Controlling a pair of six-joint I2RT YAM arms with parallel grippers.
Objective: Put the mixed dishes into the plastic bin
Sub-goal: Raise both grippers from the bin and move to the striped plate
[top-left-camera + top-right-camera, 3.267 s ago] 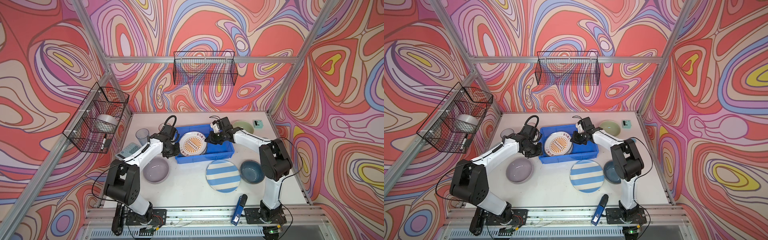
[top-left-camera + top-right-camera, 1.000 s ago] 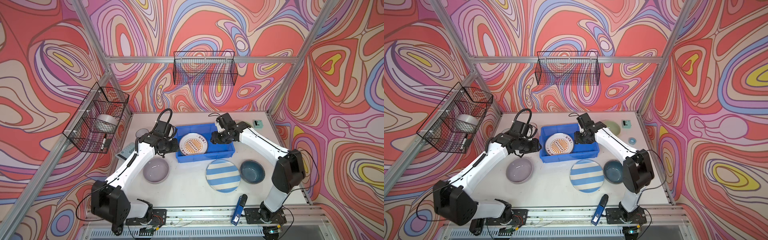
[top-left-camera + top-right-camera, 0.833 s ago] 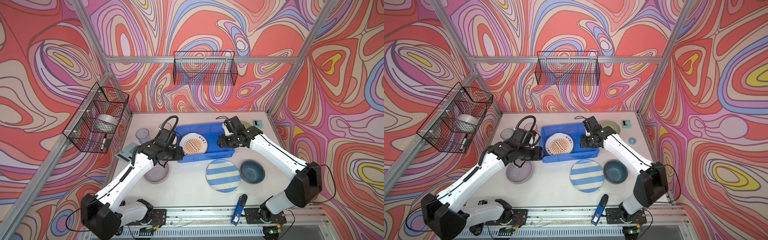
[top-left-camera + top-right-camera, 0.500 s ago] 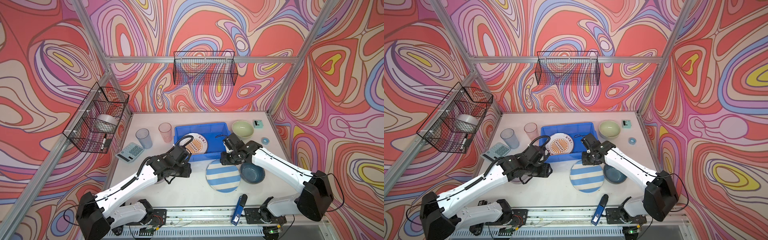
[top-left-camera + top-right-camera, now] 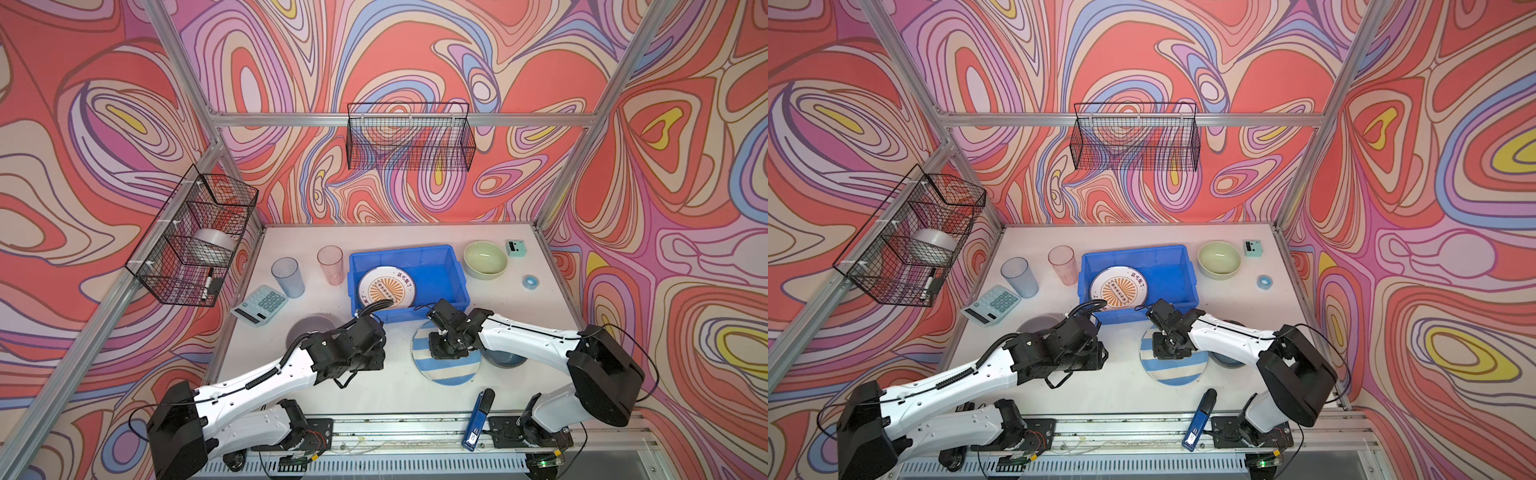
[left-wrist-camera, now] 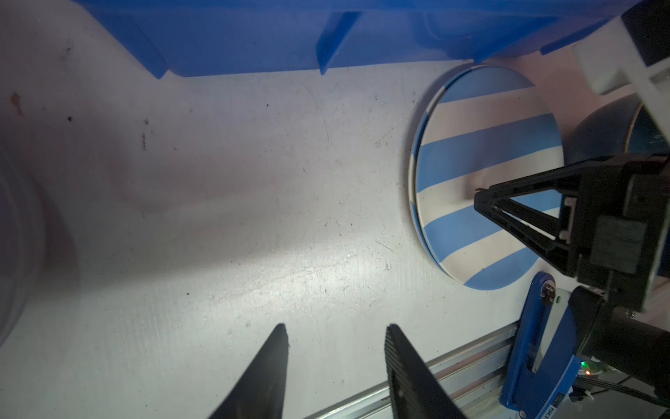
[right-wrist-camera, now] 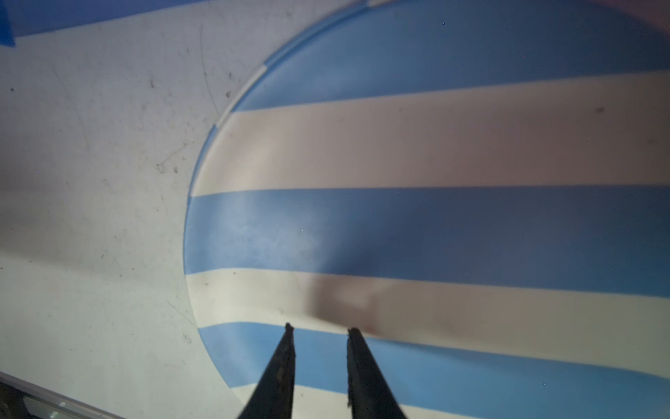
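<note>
Just in front of the plastic bin (image 5: 440,270), both arms are now working low over the tabletop (image 5: 395,399); moments ago they were reaching over the bin itself. I am reading that as one delivery finished: the orange sunburst plate (image 5: 387,287) is lying flat inside the bin, against its left wall.

I am holding the right end effector (image 7: 319,329) over the blue-and-white striped plate (image 5: 446,372), which is lying just in front of the bin's near wall. Its jaws are partly closed, with a slim gap left and nothing pinched between them. I cannot tell whether the tips are touching the plate. The left end effector (image 6: 335,328) is hanging spread and empty over bare tabletop in front of the bin's left corner.

Everything else is waiting outside the bin:
- the lavender bowl (image 5: 309,328), in front and to the left
- the dark blue bowl (image 5: 505,360), in front and to the right, under my right arm
- the pale green bowl (image 5: 485,260), just right of the bin
- the grey-blue cup (image 5: 287,277) and pink cup (image 5: 331,265), to the left

The striped plate is looking flat and matte with a thin, low rim, so I am expecting an awkward edge pick. The bin is glossy moulded plastic with ribbed outer walls and a rolled rim. The tabletop is white and scuffed, and the cups are translucent and tapered.
</note>
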